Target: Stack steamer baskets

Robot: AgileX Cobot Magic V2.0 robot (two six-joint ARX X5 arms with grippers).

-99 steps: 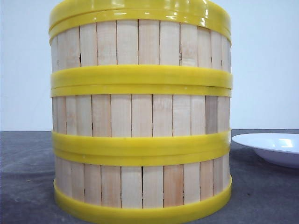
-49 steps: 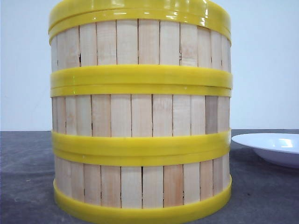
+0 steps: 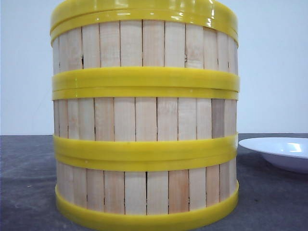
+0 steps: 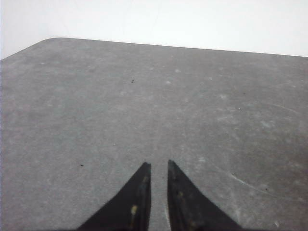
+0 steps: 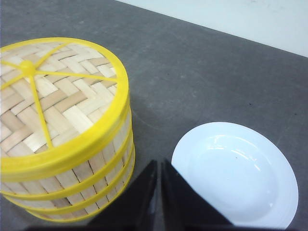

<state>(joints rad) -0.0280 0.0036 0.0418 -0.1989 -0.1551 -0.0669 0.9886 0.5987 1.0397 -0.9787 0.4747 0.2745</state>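
Three steamer baskets (image 3: 144,120) stand stacked in one column close to the front camera, slatted wooden walls between yellow rims. A woven lid (image 5: 62,106) with a yellow rim and knob caps the stack (image 5: 96,173). My right gripper (image 5: 159,163) hovers above the table between the stack and a white plate, its fingers together and holding nothing. Over bare grey table, my left gripper (image 4: 159,164) has only a narrow slit between its fingertips, with nothing in it. Neither gripper touches the baskets.
A white plate (image 5: 236,173) lies just right of the stack, also at the right edge of the front view (image 3: 281,151). The grey table (image 4: 144,96) ends at a rounded far corner against a white wall.
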